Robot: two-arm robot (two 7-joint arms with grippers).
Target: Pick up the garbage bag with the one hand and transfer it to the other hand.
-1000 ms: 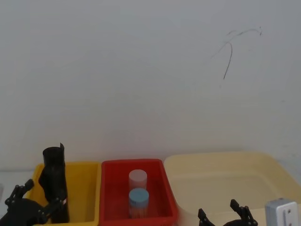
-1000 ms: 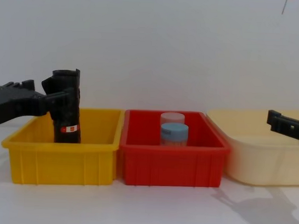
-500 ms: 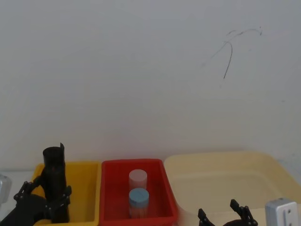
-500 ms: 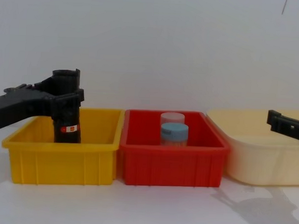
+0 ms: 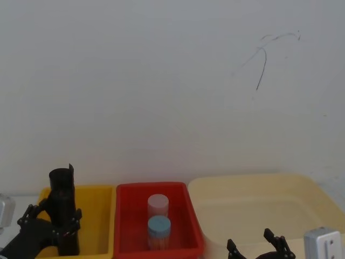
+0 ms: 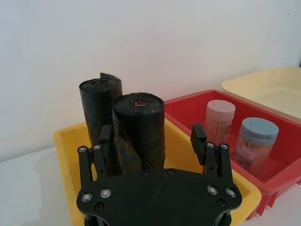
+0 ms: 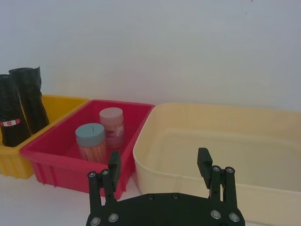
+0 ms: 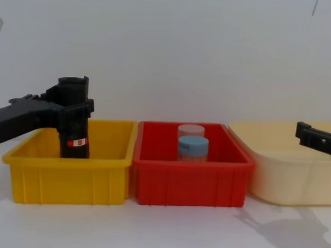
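The garbage bag (image 6: pixel 138 127) stands upright in the yellow bin (image 8: pixel 70 177), with a plain roll (image 6: pixel 96 101) close behind it. The left gripper (image 6: pixel 151 135) straddles its upper part, jaws wide and not yet clamped. Closing off-centre could tip it or snag the plain roll, I'd say. A second ago that gripper was a little further back. The right gripper (image 7: pixel 160 165) waits open over the cream tub (image 7: pixel 211 136).

Lab test bench: bare white wall (image 8: pixel 169 47), plastic sorting bins (image 8: pixel 190 183).
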